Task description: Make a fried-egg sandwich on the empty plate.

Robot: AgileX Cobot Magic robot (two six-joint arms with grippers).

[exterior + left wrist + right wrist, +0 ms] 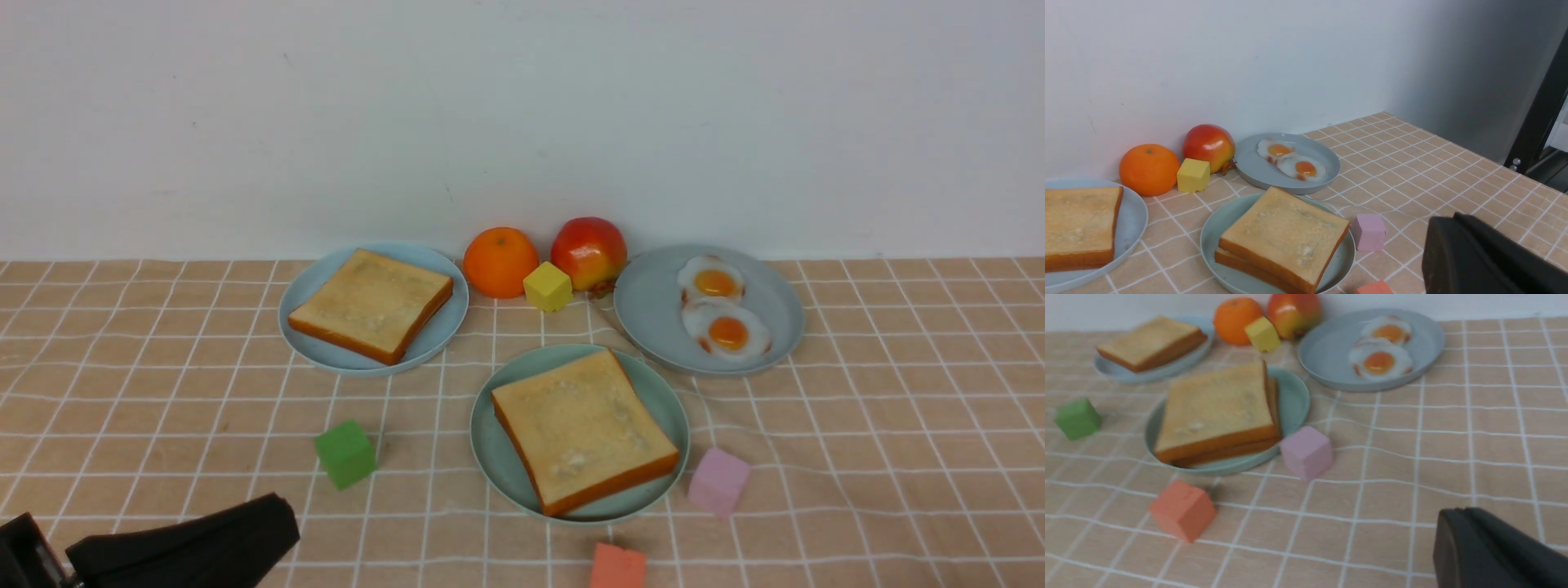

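Left fingers [269, 523] sit lowest in front view, dark wedge high over the table [898, 457], look pressed together, nothing in them. Right fingers [1449, 539] show only in right wrist view, also look closed to one wedge, empty, not in front view.

Sandwich [581, 429] is ahead and to the right of left fingers, well apart, on mint-green plate [490, 457]. Wrist views show two toast slices stacked, top one shifted a bit off the lower; egg between them can't be seen.

Green cube [346, 453] just ahead of left fingers, closest obj to them. Orange-red cube [617, 567] near plate's front edge, pink cube [718, 482] just beside plate on its right side; in right wrist view both lie between right fingers and plate.

Further back from fingers: grey-blue plate w/ single toast stack [371, 305] on left, grey-blue plate [653, 310] w/ two fried eggs [722, 318] on right. Between those, by the wall: orange [500, 261], yellow cube [548, 286], apple [589, 253], cube touching or nearly touching both fruits.
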